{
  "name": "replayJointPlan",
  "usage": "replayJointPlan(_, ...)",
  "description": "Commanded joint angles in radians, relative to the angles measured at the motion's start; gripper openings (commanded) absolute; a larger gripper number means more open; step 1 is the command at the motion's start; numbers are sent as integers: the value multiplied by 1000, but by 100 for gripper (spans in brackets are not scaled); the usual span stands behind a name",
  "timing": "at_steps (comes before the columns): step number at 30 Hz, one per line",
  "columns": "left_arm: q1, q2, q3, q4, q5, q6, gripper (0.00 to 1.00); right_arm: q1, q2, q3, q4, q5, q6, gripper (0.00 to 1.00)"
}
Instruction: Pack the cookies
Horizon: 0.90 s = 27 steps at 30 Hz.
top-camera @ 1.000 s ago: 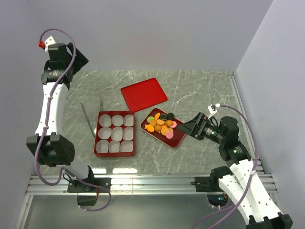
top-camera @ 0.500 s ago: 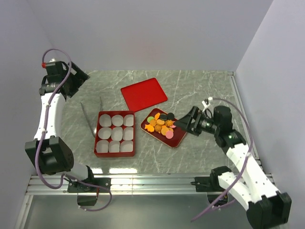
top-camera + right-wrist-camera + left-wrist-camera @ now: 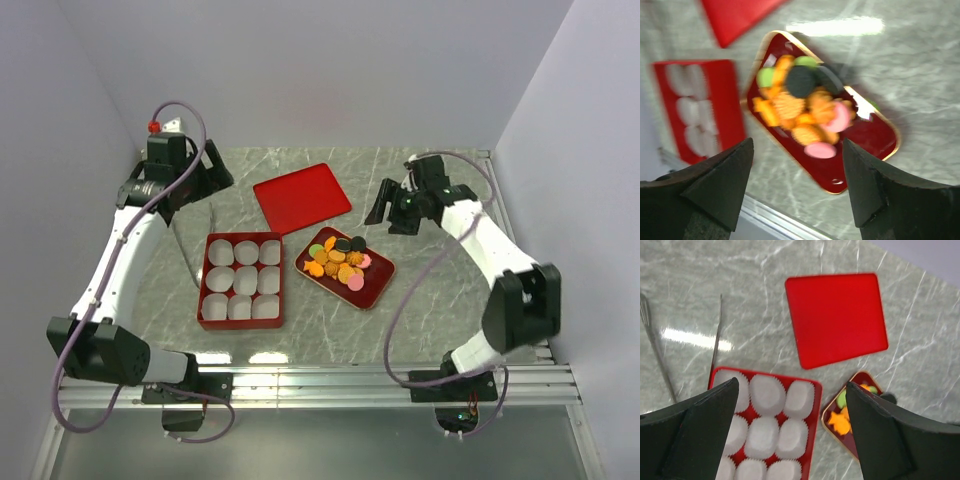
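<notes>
The grey marbled table (image 3: 430, 330) carries everything. The left arm (image 3: 125, 250) rises from its base at the near edge, runs along the left side and bends inward at the far left. Its left gripper (image 3: 200, 182) hangs in the air over the far ends of the tongs (image 3: 185, 250). In its wrist view the left gripper (image 3: 791, 385) has its jaws wide apart with nothing between them (the box and lid show far below).

The right arm (image 3: 480, 245) folds at an elbow near the right edge and reaches back toward the far side. Its right gripper (image 3: 385, 210) is aloft to the right of the lid and the tray's far corner. Its wrist view shows the right gripper (image 3: 797, 142) with jaws also spread, holding nothing and touching nothing.

The red box (image 3: 240, 324) sits at the middle left, with nine white paper cups (image 3: 246, 252) in three rows. The flat red lid (image 3: 301, 196) lies beyond it, apart. Just right of the box lies the small red tray (image 3: 377, 290), set at an angle. The cookies (image 3: 340, 262) are all heaped on the tray (orange, green, pink and black).
</notes>
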Motion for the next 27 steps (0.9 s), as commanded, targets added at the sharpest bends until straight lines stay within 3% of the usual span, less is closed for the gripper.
replayJointPlan(1,-24,-64,-54,-28,-2,40,94,6,107,86,-75,65,-68,77)
replayJointPlan(13,-56,-104,-139,-25,46,12,92,9,378,266,-81,-18,-88,68)
replayJointPlan(27,-56,-153,-183,-59,35,9,90,47,503,293,-64,-45,-91,66)
